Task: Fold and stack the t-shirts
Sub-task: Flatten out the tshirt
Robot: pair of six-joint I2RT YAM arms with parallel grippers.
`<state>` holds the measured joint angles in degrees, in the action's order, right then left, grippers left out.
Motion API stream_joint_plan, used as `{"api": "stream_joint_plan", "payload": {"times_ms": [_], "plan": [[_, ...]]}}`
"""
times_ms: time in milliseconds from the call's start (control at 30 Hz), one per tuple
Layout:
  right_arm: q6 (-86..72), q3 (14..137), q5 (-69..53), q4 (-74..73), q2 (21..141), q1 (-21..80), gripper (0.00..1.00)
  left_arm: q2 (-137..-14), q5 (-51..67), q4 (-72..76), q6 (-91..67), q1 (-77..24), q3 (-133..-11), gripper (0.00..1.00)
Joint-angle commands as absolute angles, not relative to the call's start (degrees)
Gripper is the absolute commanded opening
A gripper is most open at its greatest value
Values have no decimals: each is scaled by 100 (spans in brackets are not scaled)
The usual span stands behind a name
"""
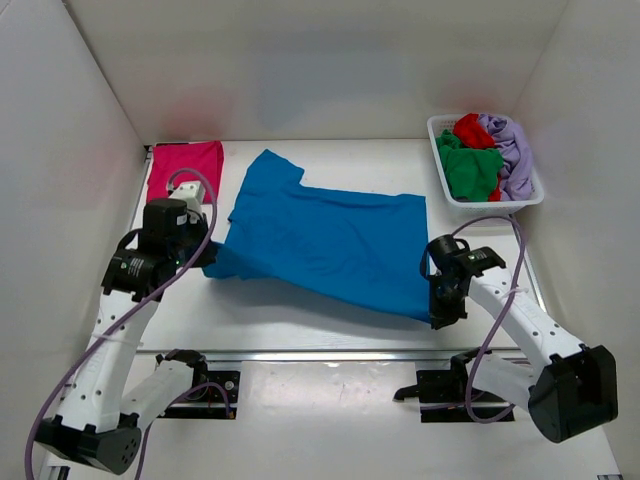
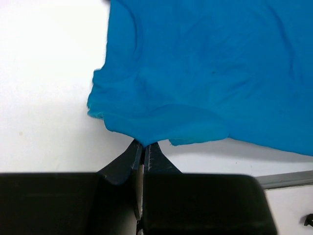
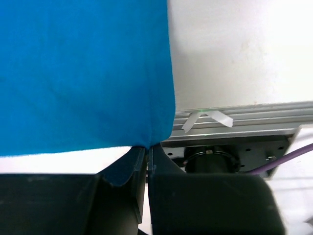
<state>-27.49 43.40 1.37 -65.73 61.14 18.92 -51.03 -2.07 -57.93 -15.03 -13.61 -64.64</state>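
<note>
Holding the blue t-shirt (image 1: 330, 240) by its near edge, both grippers are clenched on the cloth. The left gripper (image 2: 143, 147) pinches a small bunched fold at the left side, and the right gripper (image 3: 148, 149) pinches the very corner of the hem at the right. The shirt lies spread in the middle of the white table (image 1: 330, 160), between the two arms, and the shadow under its near edge suggests that this edge is a little lifted. The danger, I think, is in these thin grips: so little fabric sits between the fingers that a quick or uneven pull may draw it out, and then one side drops and the fold comes crooked. At the left the cloth is crumpled, so wrinkles may get folded in. The fabric looks soft, matte and limp, with gentle creases; the hem at the right is straight. A magenta t-shirt (image 1: 185, 162) lies as a flat rectangle at the far left. A green shirt (image 1: 468, 172), a red shirt (image 1: 472, 130) and a lavender shirt (image 1: 512, 150) are heaped in the white plastic basket (image 1: 437, 160) at the far right.
</note>
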Motion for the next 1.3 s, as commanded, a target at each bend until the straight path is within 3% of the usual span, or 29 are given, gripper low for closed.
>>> {"api": "stream_joint_plan", "payload": {"times_ms": [0,400,633,933,1033,1100,1167,1267], "plan": [[-1926,4754,-123,-6583,6336,1758,0,-5482,201,-5247,-1029,-1371,-6776,0],[-827,6081,217,-6021,7364,975,0,-5634,500,-5537,-862,-1345,-6557,0],[-518,6135,53,-5853,7857,870,0,-5194,659,-5493,-993,-1345,-5950,0],[-624,5722,-273,-5837,7164,1029,0,-5388,10,-5616,-896,-1441,-6618,0],[-247,6115,-1070,-6159,7189,713,0,-5379,-237,-5836,-1010,-1555,-7100,0],[-351,6310,-924,-6372,7059,1115,0,-5317,-325,-6107,-1212,-1809,-7329,0],[-518,6197,-939,-6416,6988,1493,0,-5081,-307,-6126,-1239,-1793,-7199,0],[-537,6047,-1456,-6004,7232,1127,0,-5114,-37,-5907,-1196,-1556,-6612,0]]}}
